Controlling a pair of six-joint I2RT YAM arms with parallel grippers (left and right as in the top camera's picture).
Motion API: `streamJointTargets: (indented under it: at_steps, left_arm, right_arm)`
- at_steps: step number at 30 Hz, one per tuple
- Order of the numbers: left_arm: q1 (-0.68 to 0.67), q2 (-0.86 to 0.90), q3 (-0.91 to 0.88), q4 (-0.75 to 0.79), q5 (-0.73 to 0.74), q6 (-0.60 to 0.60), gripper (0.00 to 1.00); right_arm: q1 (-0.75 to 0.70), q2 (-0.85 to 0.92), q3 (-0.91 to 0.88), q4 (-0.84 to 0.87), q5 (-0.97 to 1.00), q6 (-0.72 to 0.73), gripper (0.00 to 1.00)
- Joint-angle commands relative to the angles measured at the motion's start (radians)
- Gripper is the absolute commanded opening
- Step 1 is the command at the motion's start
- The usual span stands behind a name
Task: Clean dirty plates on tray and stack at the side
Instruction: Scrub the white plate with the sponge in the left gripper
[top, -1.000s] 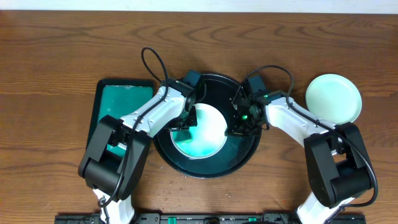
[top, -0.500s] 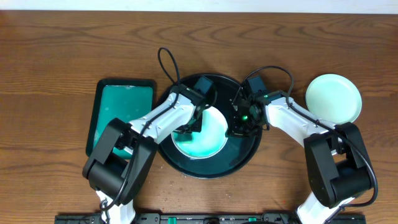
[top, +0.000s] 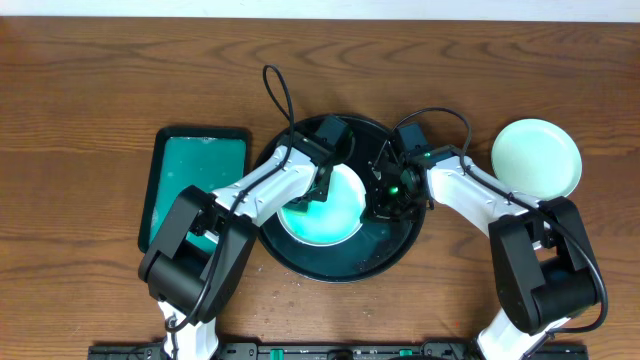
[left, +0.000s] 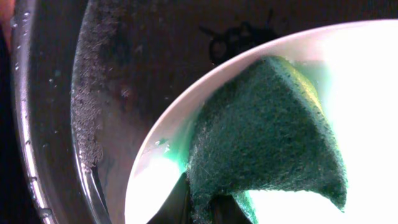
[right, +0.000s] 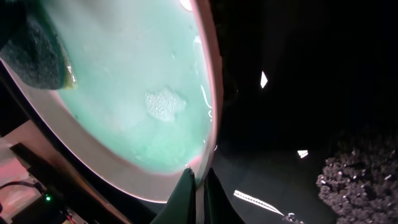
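A white plate (top: 335, 212) with a pale teal wet surface lies in the round black tray (top: 340, 268). My left gripper (top: 318, 192) is shut on a dark green sponge (left: 267, 130) pressed on the plate's upper left part (left: 367, 93). My right gripper (top: 382, 205) is shut on the plate's right rim (right: 202, 168); the plate (right: 130, 93) shows soapy foam and the sponge (right: 31, 53) at its far side. Another plate (top: 536, 159) sits on the table at the right, outside the tray.
A green rectangular black-rimmed tray (top: 185, 180) lies left of the round tray. Foam clings to the tray floor (right: 360, 168) and its wall (left: 93, 106). Arm cables loop above the tray (top: 275, 90).
My left gripper has moved the sponge up across the plate. The right gripper and the plate rim it holds have stayed nearly still.
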Motion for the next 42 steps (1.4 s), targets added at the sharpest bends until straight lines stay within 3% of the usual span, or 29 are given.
streamJointTargets:
  at_steps: [1,11,22,28,38,42]
  left_arm:
    - [0.029,0.031,0.033,0.041,-0.14,-0.029,0.07]
    - [0.037,0.001,0.037,-0.032,-0.333,-0.062,0.07]
    - [0.037,-0.078,0.081,-0.036,-0.405,-0.095,0.07]
    - [0.037,-0.135,0.091,-0.066,-0.378,-0.095,0.07]
    - [0.047,-0.156,0.091,-0.076,-0.155,-0.06,0.07]
    - [0.048,-0.172,0.093,-0.078,-0.142,-0.057,0.07]
  right_arm:
    - [-0.002,0.005,-0.008,-0.012,0.093,-0.021,0.01]
    - [-0.002,0.005,-0.008,-0.015,0.093,-0.021,0.01]
    - [-0.002,0.005,-0.008,-0.015,0.093,-0.021,0.01]
    - [-0.002,0.005,-0.008,-0.015,0.093,-0.021,0.01]
    - [-0.002,0.005,-0.008,-0.032,0.093,-0.024,0.01]
    - [-0.002,0.005,-0.008,-0.034,0.093,-0.024,0.01]
